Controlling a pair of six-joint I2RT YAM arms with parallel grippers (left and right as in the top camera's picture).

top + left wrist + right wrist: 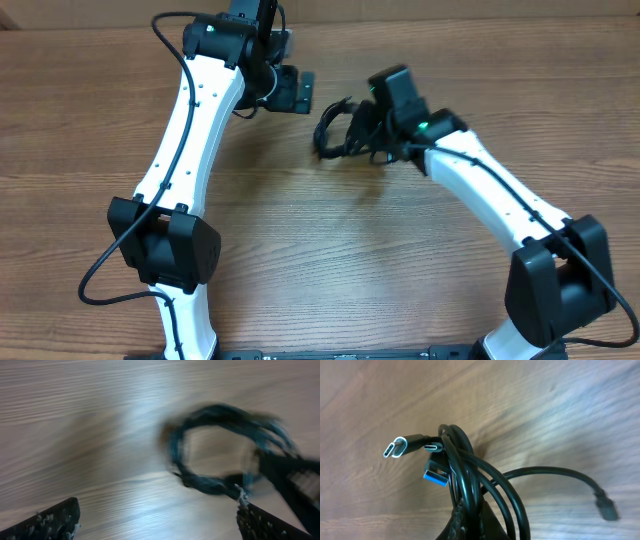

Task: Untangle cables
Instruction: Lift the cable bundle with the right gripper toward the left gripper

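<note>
Cables (338, 130), bunched in a black loop at the far middle of the worktop (300, 250), are clamped in the tightly closed right fingers (464, 527), the right arm (495, 195) reaching in from the near right. Left fingers (50, 522), spread wide and empty, point mostly down at the worktop.

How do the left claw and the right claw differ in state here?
The left claw is wide open; the right claw is shut. The left claw holds nothing; the right claw grips the cables. Both are close to that same bundle.
</note>
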